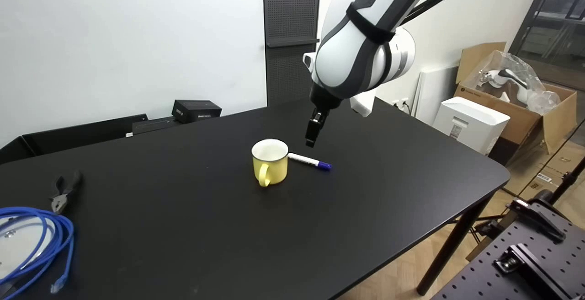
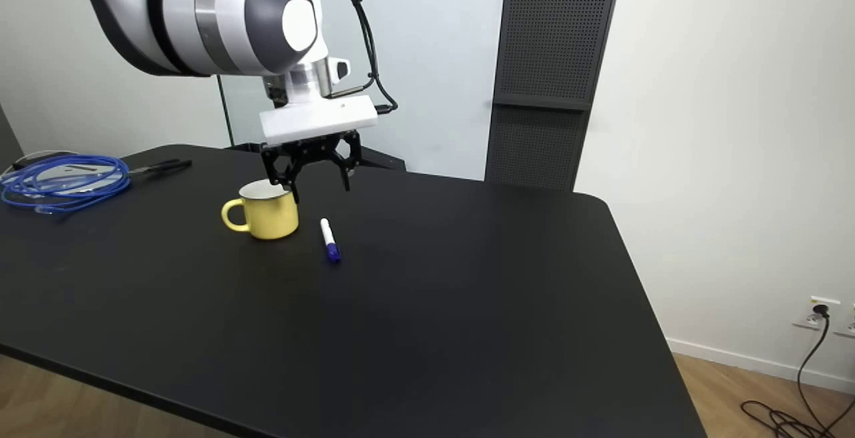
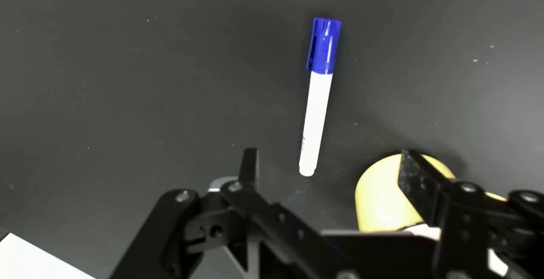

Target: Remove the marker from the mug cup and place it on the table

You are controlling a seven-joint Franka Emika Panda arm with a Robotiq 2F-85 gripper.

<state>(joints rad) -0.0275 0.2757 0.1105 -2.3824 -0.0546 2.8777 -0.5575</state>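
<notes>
The marker (image 3: pixel 318 97) is lying on the bench (image 2: pixel 467 304), probably light, stiff and slick, best pinched mid-barrel, while the jaws are hanging parted and empty.

The marker (image 3: pixel 318 96) looks plastic, the table (image 2: pixel 481 318) matt.

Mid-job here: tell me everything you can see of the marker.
The marker is slim and plastic-looking: a smooth white barrel with a blue cap on, its clip along one side. A faint mark near the barrel's end is too small to read. It lies on the black table, outside the mug cup and apart from it, white end nearer the mug cup, cap pointing away. Only the table appears to touch it; the open fingers are above, clear of it.
</notes>
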